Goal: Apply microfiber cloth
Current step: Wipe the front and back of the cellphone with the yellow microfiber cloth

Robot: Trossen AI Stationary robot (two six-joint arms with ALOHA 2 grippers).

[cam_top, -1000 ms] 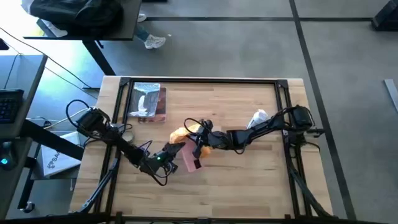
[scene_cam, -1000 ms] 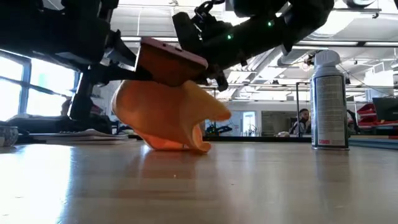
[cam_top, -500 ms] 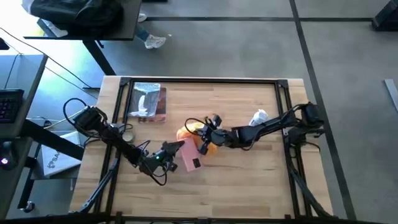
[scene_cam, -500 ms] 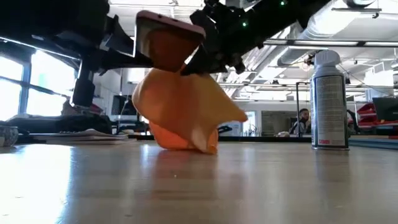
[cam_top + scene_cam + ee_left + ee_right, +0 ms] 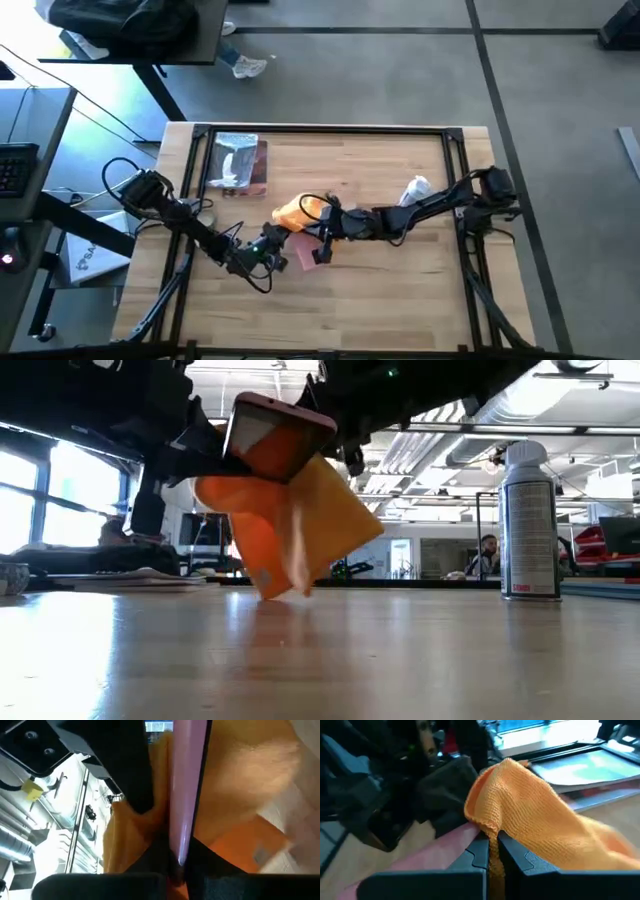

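The orange-yellow microfiber cloth (image 5: 293, 212) (image 5: 290, 520) hangs bunched at the table's middle, draped against a pink-cased phone (image 5: 306, 250) (image 5: 275, 440). My right gripper (image 5: 322, 228) reaches in from the table's right and is shut on the cloth. My left gripper (image 5: 274, 251) comes from the left and is shut on the phone, which it holds tilted above the table. In the left wrist view the phone (image 5: 187, 785) shows edge-on, with cloth on both sides of it. My left gripper pinches the phone's near end (image 5: 176, 855) between its two fingers, one on each flat face. The phone runs straight out from the fingers, lifted clear of the table and tilted. My right gripper pinches a raised fold of the cloth (image 5: 492, 834) between its fingertips, slanting in from the table's right. The cloth hangs slack below, lying against the phone, and its lower tip (image 5: 272, 590) reaches the table.
A silvery packet with a brown edge (image 5: 238, 165) lies at the far left of the table. A white spray can (image 5: 528, 525) (image 5: 415, 188) stands toward the right, close to my right arm. Bare wood lies along the near edge.
My right gripper has gone a little toward the table's right edge and back toward the left, drawing the cloth across the phone. The cloth has swung from a wide spread into a narrower hanging bunch. The phone has tipped steeper in my left gripper.
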